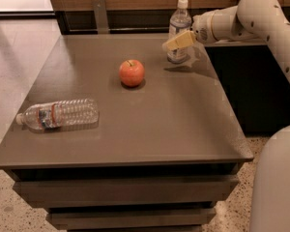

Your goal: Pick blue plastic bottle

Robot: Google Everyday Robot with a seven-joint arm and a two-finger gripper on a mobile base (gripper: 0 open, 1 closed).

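Note:
The blue plastic bottle (179,28) stands upright at the far right of the table, clear bluish with a white cap and a pale label. My gripper (173,43) reaches in from the right and sits right in front of the bottle's lower half, its tan fingers (180,40) overlapping the bottle. The white arm (253,18) runs off to the right.
A red apple (131,72) sits mid-table, left of the gripper. A ribbed clear bottle with a red-and-blue label (58,114) lies on its side near the left front. The brown table (150,129) ends close behind the blue bottle, against a wooden wall.

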